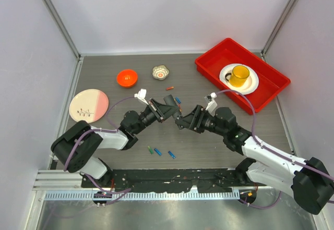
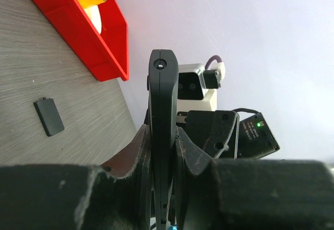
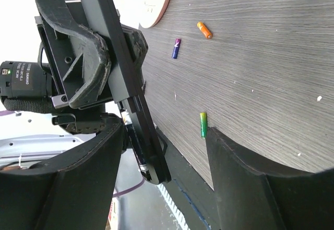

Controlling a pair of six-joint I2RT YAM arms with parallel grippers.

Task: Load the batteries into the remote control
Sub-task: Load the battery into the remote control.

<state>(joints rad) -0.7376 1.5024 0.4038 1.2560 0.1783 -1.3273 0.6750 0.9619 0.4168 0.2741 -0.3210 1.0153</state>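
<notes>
Black against black: grips the remote control (image 2: 163,110) edge-up with the left end effector (image 1: 160,110), clenched tight, clear of the surface (image 1: 104,65). Spreads the right end effector (image 1: 183,120) wide, released, just beside the remote control, holding nothing. Batteries (image 1: 158,152) loose on grey wood-grain, some on the remote control's near side, others beyond it. Small black plate (image 2: 48,116) flat on the surface. Pale walls (image 1: 156,11) all round.

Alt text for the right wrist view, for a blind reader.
The left tool clamps a black remote edge-on in front of the open right tool. Beyond, an orange battery, a blue battery and a green battery lie apart on the grey table. A pink plate shows at top.
</notes>
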